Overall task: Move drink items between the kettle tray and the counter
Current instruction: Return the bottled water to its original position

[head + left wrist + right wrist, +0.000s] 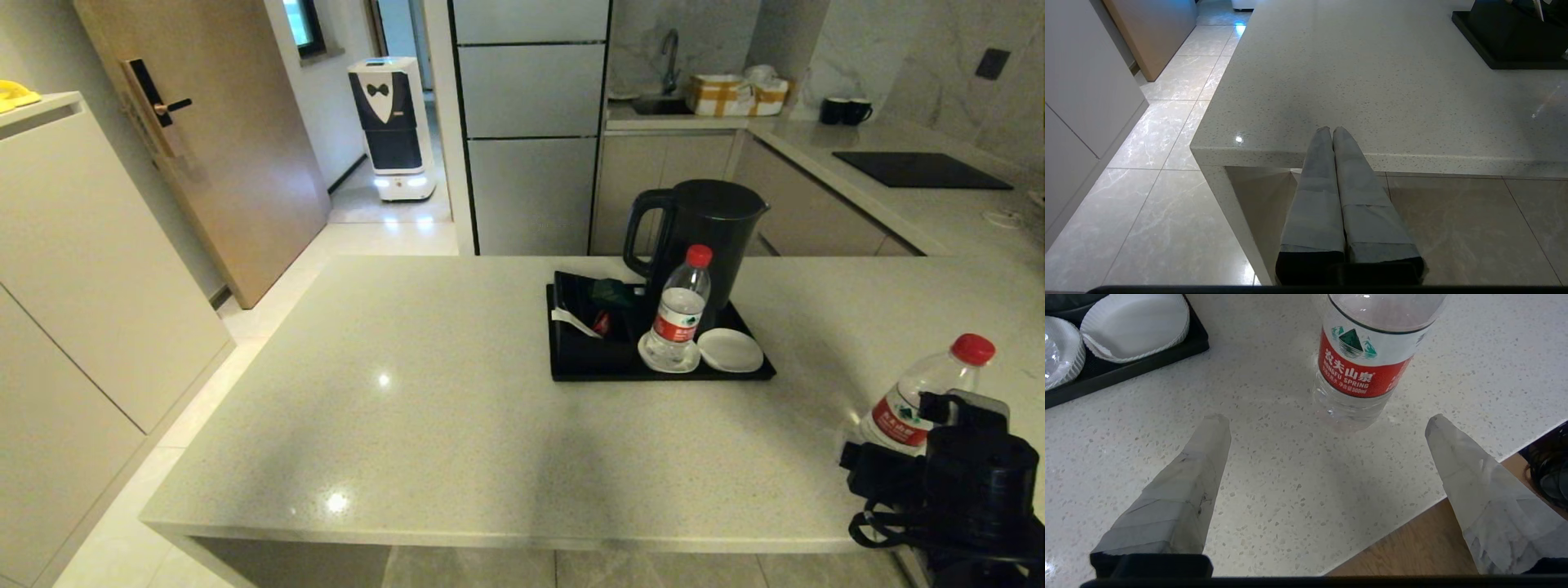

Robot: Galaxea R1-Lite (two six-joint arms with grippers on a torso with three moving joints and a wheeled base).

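The head view looks forward and down from above the near edge of the worktop [457, 408], taking in most of its top with the kitchen behind. The left wrist view sits low before the worktop's near edge, facing across it along the pressed-together fingers [1327, 196]. The right wrist view hangs close over the worktop's near edge, angled down. All three share the black kettle tray [571, 371]; head and right wrist views share the near water bottle [1363, 367].
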